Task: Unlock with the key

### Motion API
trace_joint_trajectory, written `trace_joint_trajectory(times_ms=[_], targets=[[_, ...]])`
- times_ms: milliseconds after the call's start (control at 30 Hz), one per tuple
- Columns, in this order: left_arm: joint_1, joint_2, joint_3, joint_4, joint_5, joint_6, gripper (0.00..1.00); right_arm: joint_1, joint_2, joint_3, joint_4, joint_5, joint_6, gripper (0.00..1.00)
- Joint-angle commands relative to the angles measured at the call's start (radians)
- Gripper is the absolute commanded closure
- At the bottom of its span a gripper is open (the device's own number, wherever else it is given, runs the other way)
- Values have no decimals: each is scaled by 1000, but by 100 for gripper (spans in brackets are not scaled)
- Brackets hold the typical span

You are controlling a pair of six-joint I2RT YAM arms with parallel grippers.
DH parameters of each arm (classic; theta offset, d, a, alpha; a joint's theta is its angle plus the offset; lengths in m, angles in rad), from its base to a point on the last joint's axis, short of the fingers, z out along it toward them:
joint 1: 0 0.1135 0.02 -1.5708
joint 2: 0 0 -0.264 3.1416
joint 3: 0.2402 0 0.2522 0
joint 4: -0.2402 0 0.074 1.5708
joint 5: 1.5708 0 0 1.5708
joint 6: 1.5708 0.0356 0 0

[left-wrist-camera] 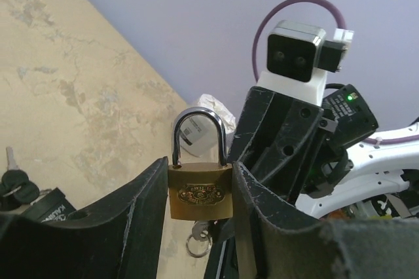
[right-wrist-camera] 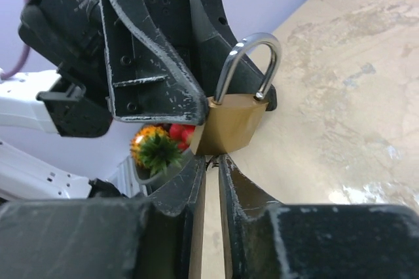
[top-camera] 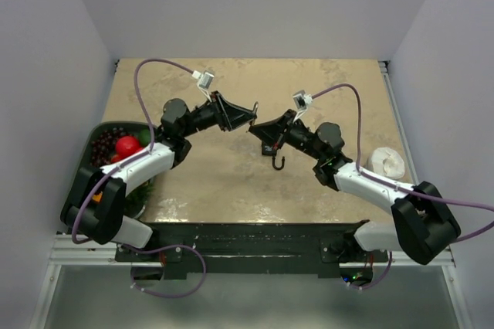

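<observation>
A brass padlock (left-wrist-camera: 200, 192) with a steel shackle hangs above the table, and my left gripper (left-wrist-camera: 200, 167) is shut on its body from both sides. The shackle (right-wrist-camera: 252, 63) is still seated in the body. A silver key (left-wrist-camera: 199, 229) with a ring sticks out of the padlock's underside. My right gripper (right-wrist-camera: 211, 158) sits with its tips right under the padlock (right-wrist-camera: 236, 125). Its jaws stand a narrow slit apart, and the table shows through the gap. In the top view the two grippers meet tip to tip (top-camera: 255, 124) over the table's middle.
A dark basket (top-camera: 86, 167) of plastic fruit stands at the left edge, by the left arm. A white crumpled object (top-camera: 386, 161) lies at the right. A bunch of black-headed keys (left-wrist-camera: 16, 184) lies on the tabletop beneath the grippers.
</observation>
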Motion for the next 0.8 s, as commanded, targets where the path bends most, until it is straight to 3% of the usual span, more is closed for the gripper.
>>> trace_joint_trajectory(times_ms=[0,133,467,567,767], targets=[[-20,-44,12,-203,0,82,100,-6,-57,46,-90,89,-112,80],[-14,-59,27,-329,-67,183,100,-6,-65,22,-118,74,-115,64],[25,-70,1,-371,-102,240,100,-12,-152,-58,-178,78,-109,36],[29,-79,-17,-337,-29,266,100,-39,-180,-43,-213,57,-121,33],[31,-82,-59,-208,356,285,100,-72,-158,103,-389,-43,-253,32]])
